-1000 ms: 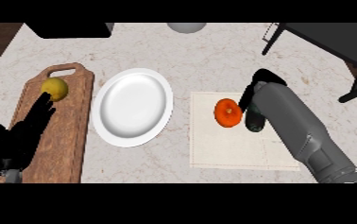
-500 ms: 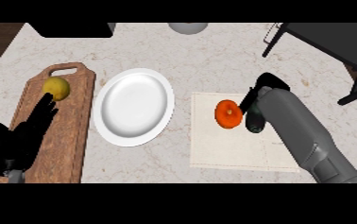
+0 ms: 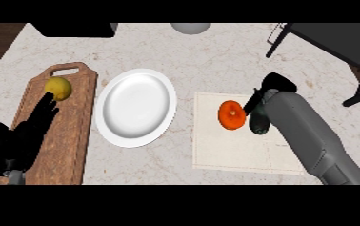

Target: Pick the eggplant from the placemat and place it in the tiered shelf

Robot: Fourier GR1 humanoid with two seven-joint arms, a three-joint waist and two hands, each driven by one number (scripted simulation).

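The eggplant (image 3: pixel 259 123) shows only as a dark green-black sliver at the right side of the cream placemat (image 3: pixel 239 153), right of centre in the frame, most of it hidden behind the right hand (image 3: pixel 271 94) and the grey forearm that slants up from the lower right corner. That hand is black and seen from behind, bent down over the eggplant; its fingers (image 3: pixel 251 107) reach down the left side of the eggplant, but whether they close round it or only lie against it I cannot tell. Just left of them, touching or nearly so, an orange round fruit (image 3: pixel 232 115) sits on the placemat. Farther left a white plate (image 3: pixel 135 107) lies on the pale marbled surface (image 3: pixel 211 58), and beyond it a wooden cutting board (image 3: pixel 60 125) with a handle hole runs down the left side, carrying a yellow lemon (image 3: pixel 58 87) near its top. The left hand (image 3: pixel 28 133) rests over the board's lower part at the lower left, fingers straight and slightly spread, pointing up toward the lemon. At the upper right a dark shelf (image 3: pixel 327 41) with thin black legs is cut off by the frame; a grey rounded object (image 3: pixel 190 27) at top centre and a black block (image 3: pixel 74 28) at upper left are also cut off and hard to identify.
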